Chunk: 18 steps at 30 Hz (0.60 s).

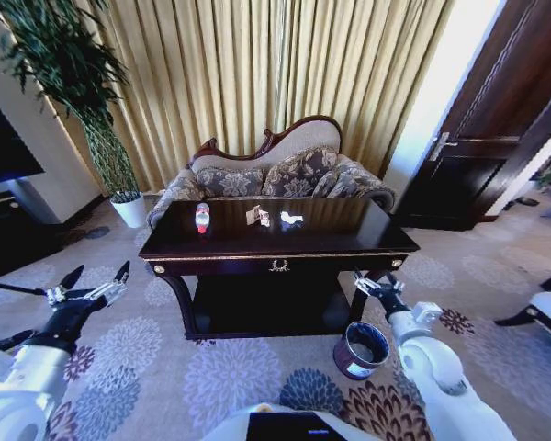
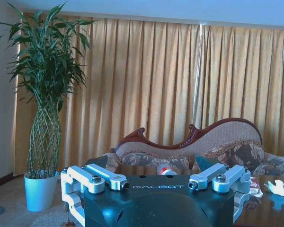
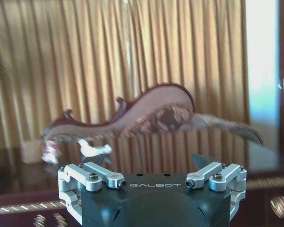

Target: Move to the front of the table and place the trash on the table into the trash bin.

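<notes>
Grippers come first, nearest the robot and both short of the table [image 1: 280, 243]. The left gripper [image 1: 96, 280] hangs low off the table's front-left corner with its fingers spread wide and nothing between them. The right gripper [image 1: 378, 287] sits close to the table's front-right leg, fingers likewise parted and empty; from its own wrist view [image 3: 154, 182] the gold-trimmed front edge of the table fills the foreground, and the left gripper [image 2: 156, 184] in its own wrist view looks across the tabletop from the left end.

Just below the right gripper, on the carpet beside the table's front-right leg, stands the trash bin [image 1: 360, 350], upright, dark with a pale rim.

Farther out, on the tabletop, the trash lies in a loose row toward the back edge: the bottle [image 1: 202, 218] lying down at the left, the small carton [image 1: 258, 216] near the middle, and the crumpled paper [image 1: 291, 220] just right of it, all apart from one another. Behind the table are a patterned sofa [image 1: 275, 175] and curtains [image 1: 285, 64]; a potted plant [image 1: 124, 197] stands off the table's back-left corner.

Judging from this, the approach looks nearly done: the robot faces the table's front squarely, but nothing is picked up. The next move calls for closing in or leaning forward, since the litter sits well back from the front edge, then reaching over that edge. The paper and carton seem the natural first picks for the right arm, given the bin on that side.
</notes>
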{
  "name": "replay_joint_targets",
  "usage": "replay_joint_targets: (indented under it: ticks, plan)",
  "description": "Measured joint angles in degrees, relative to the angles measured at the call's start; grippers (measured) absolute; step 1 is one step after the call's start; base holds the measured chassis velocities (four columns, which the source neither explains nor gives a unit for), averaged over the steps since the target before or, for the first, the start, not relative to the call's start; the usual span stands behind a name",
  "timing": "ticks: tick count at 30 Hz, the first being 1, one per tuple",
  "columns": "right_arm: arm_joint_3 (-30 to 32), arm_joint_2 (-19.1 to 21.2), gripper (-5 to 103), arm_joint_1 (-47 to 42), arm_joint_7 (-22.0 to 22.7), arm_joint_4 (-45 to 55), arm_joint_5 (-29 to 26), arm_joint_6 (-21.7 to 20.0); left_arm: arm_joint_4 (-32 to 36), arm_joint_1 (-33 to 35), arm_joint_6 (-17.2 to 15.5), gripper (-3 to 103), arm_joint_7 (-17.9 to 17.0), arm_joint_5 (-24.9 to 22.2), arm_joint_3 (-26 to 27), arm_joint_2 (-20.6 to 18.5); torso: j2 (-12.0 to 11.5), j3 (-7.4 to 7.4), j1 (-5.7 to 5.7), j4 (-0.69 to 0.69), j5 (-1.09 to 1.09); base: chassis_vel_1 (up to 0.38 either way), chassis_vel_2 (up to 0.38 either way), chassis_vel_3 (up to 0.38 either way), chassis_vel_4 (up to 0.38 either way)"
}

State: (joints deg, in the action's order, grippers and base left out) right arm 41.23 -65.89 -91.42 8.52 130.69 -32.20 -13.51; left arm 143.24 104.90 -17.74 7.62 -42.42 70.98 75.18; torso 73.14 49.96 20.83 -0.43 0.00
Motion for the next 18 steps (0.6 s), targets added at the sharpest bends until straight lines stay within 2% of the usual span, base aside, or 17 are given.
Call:
replay_joint_targets:
  ticks: [2, 5, 18]
  plan:
    - [-0.2, 0.0, 100, -0.1, 0.3, 1.6, 0.1, -0.6, 0.0, 0.0, 0.0, 100, 0.0, 0.0, 0.0, 0.0, 0.0, 0.0, 0.0, 0.0, -0.01, 0.0, 0.0, 0.0, 0.0]
    - [-1.6, 0.4, 100, -0.3, 1.2, 7.7, 0.3, -3.7, 0.0, 0.1, 0.0, 100, 0.1, 0.0, 0.0, 0.0, 0.0, 0.0, 0.0, 0.01, -0.02, 0.0, 0.0, 0.0, 0.0]
    - [-3.0, 0.4, 100, 1.1, 1.9, 7.1, 0.7, -5.0, 0.0, 0.0, -0.5, 100, -0.6, -0.2, 0.1, -0.5, 0.0, 0.0, 0.0, 0.0, 0.0, 0.0, 0.0, 0.0, 0.0]
